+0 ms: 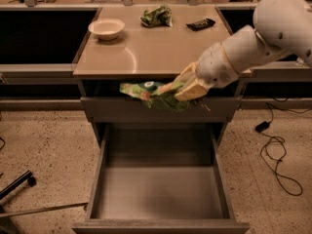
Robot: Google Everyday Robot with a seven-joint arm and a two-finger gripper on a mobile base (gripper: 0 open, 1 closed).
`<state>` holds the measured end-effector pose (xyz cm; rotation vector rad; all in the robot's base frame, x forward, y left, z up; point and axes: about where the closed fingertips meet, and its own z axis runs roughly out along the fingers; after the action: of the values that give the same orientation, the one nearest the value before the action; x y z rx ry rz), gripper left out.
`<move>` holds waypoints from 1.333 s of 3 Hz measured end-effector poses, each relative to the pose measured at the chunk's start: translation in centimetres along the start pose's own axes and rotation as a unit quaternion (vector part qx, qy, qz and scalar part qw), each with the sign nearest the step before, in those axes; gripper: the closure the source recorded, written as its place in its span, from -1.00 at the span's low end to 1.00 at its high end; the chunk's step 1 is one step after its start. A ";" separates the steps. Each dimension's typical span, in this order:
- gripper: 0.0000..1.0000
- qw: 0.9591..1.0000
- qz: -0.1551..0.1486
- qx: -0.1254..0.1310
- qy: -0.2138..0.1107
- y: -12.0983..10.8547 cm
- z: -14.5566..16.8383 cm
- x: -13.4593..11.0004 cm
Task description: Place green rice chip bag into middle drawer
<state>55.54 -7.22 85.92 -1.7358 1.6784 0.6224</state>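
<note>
The green rice chip bag [148, 93] is crinkled and hangs in the air in front of the upper drawer front, above the open middle drawer [161, 191]. My gripper [183, 87] is shut on the bag's right end, with its pale fingers [194, 88] clamped around it. The white arm reaches in from the upper right. The drawer is pulled out wide, with a bare grey floor and tall side walls. The bag is level with the closed grey drawer front [107, 110] above it.
On the counter [146, 52] stand a white bowl [106, 28], a balled-up green bag [156, 15] and a small black wrapper [201, 24]. A black cable [278, 150] lies on the floor at the right. A chair leg [17, 184] shows at the lower left.
</note>
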 end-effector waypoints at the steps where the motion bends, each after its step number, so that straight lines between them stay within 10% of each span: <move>1: 1.00 0.998 0.055 -0.015 -0.023 5.0 2.3 2.5; 3: 1.00 0.992 0.123 0.007 -0.003 12.6 10.4 8.2; 4: 1.00 0.992 0.123 0.007 -0.003 12.6 10.4 8.2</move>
<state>44.60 -5.12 71.40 -1.5272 1.9039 0.7243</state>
